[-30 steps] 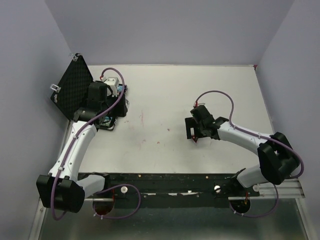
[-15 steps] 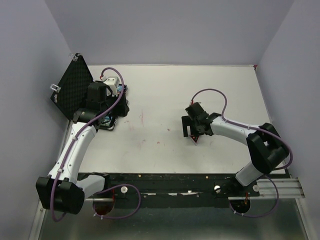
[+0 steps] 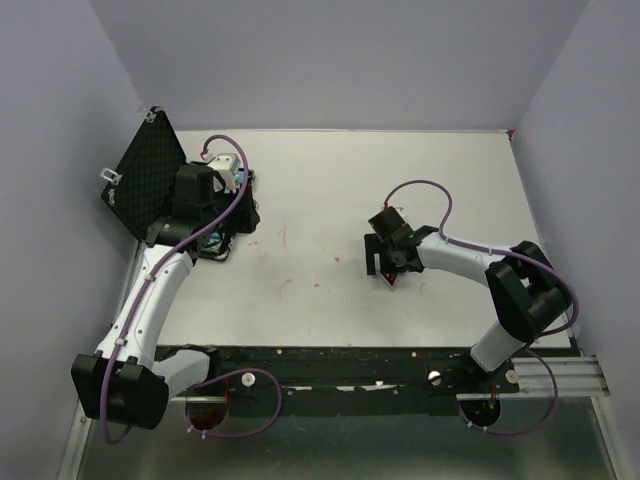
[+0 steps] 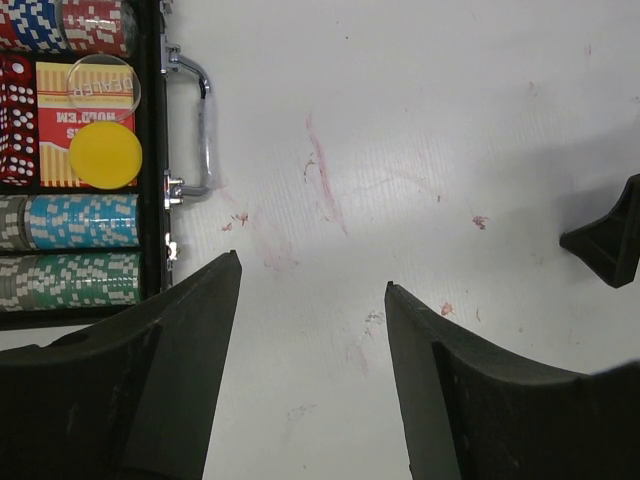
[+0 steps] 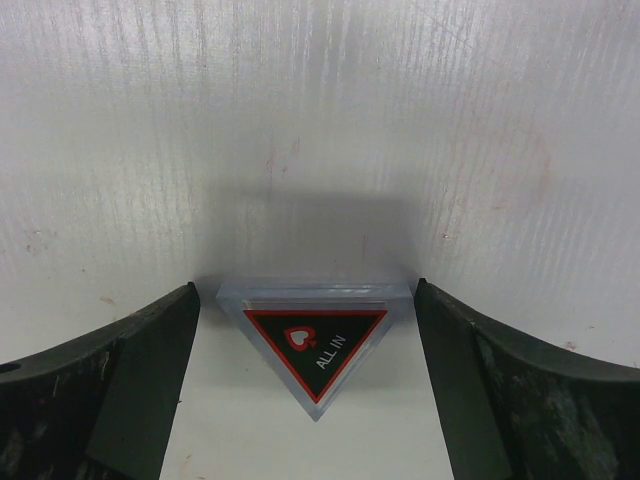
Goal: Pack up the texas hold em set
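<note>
The black case lies open at the far left, its egg-crate foam lid (image 3: 145, 178) raised; my left arm covers most of its tray. The left wrist view shows the tray (image 4: 150, 150) with rows of chips (image 4: 80, 220), red dice (image 4: 15, 120), a yellow disc (image 4: 105, 155), a clear disc (image 4: 103, 85) and a chrome handle (image 4: 203, 120). My left gripper (image 4: 312, 290) is open and empty over bare table beside the case. The dark triangular "ALL IN" token (image 5: 315, 340) lies flat mid-table (image 3: 389, 280). My right gripper (image 5: 305, 290) is open, low, one jaw at each side of the token.
The white tabletop (image 3: 320, 200) has faint red marks. Purple walls close the back and both sides. A black rail (image 3: 340, 355) runs along the near edge. A finger of the right gripper (image 4: 610, 240) shows at the right edge of the left wrist view.
My right gripper has shifted slightly left and its elbow has swung in, settling around the token. The left arm and the case have not moved.
</note>
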